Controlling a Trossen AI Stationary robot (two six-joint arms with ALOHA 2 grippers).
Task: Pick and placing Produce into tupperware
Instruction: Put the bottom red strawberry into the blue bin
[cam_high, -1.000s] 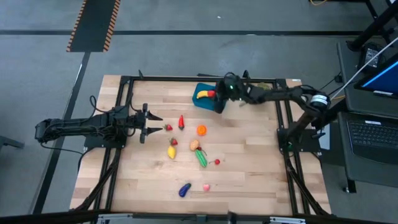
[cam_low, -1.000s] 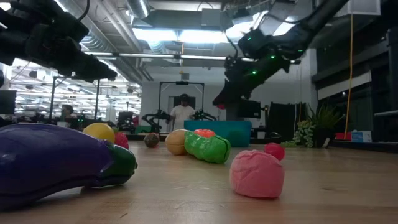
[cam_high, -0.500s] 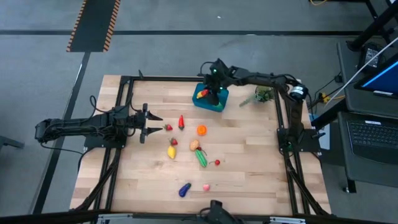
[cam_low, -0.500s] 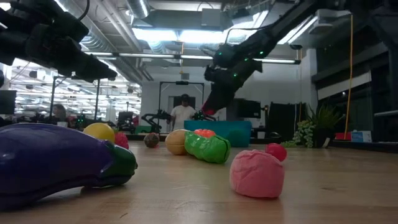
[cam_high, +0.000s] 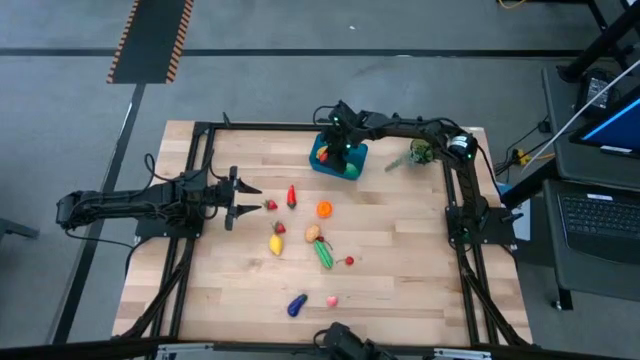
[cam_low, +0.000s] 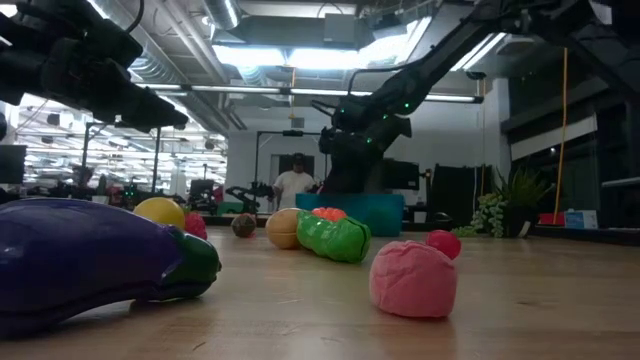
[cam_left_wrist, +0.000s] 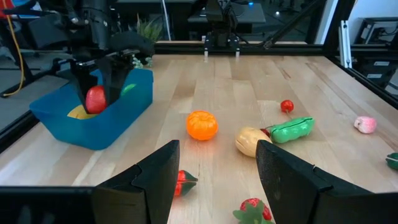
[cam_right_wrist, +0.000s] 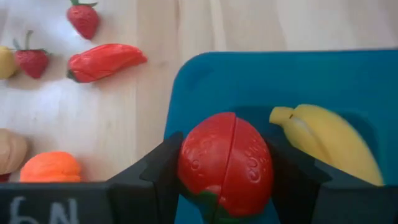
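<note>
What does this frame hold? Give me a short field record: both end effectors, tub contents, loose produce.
right end effector: over the teal tub, shut on a red toy fruit
left end effector: open, empty, waiting at the table's left side
tub contents: yellow banana
loose produce: orange, green pod, tan piece, pink piece, purple eggplant, strawberries

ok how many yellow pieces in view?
2. A banana lies in the tupperware, beside the red piece that the right gripper holds. A lemon sits mid-table, just below a strawberry. The gripper may hide more.
</note>
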